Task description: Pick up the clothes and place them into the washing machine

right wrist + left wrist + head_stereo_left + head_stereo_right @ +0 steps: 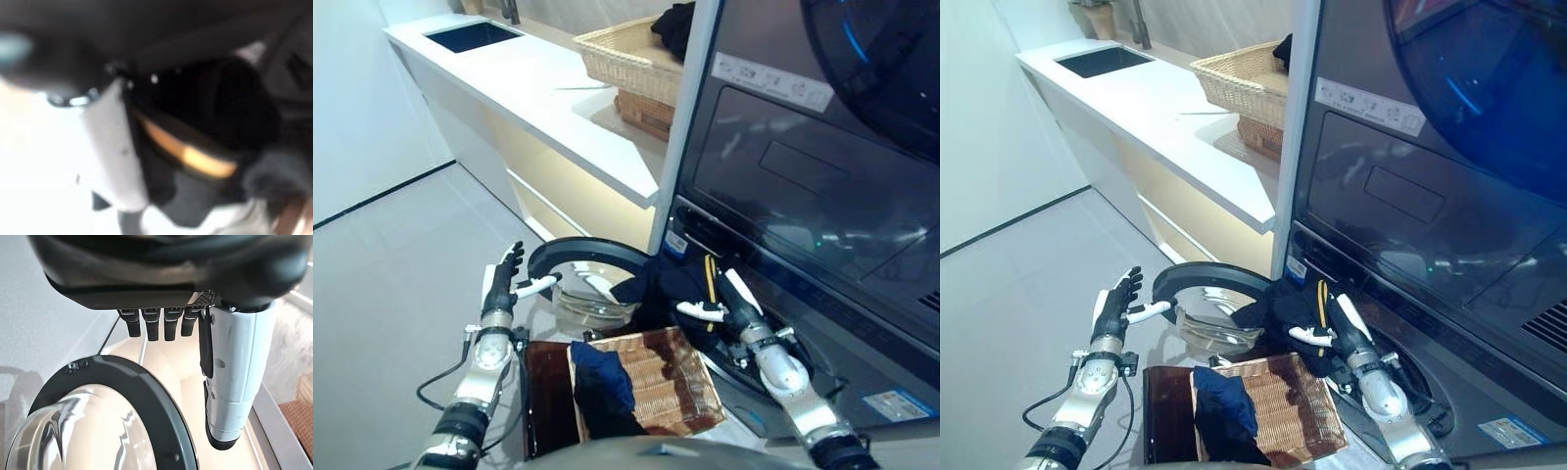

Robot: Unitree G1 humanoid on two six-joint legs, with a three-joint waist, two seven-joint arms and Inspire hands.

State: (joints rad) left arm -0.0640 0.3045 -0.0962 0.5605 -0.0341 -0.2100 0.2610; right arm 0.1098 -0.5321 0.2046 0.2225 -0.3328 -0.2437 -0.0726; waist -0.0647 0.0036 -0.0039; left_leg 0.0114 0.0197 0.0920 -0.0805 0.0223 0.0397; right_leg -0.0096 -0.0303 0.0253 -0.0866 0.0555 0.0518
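Nearest to me, a brown wicker basket [656,387] stands on a dark brown stool or box in front of the washing machine [822,196]. A dark blue garment [602,387] lies in it, over the basket's left side, with its long axis running from the far rim toward me and its near end hanging over the near rim.

My right hand [729,305] is just beyond the basket's far right corner, at the mouth of the machine's drum. Its fingers and white-covered thumb are curled round a black garment with a yellow stripe [675,284]. This cloth hangs bunched between my hand and the open door, partly over the drum's rim; the stripe stands nearly upright beside my fingers. In the right wrist view the dark cloth with the stripe fills the space past the thumb.

The round door [587,279] of the machine is swung open to the left, its glass bowl [73,435] facing me, and it stands between my two hands. My left hand [502,284] is raised at the door's left rim with straight, relaxed fingers [151,325] and holds nothing; the thumb points to the rim, and I cannot tell if it touches.

Left of the machine runs a white counter [538,93] with a sink [473,36] at its far end and a pale wicker basket [626,59] holding dark cloth [675,27] at its right edge. The open floor [391,274] lies to my left.
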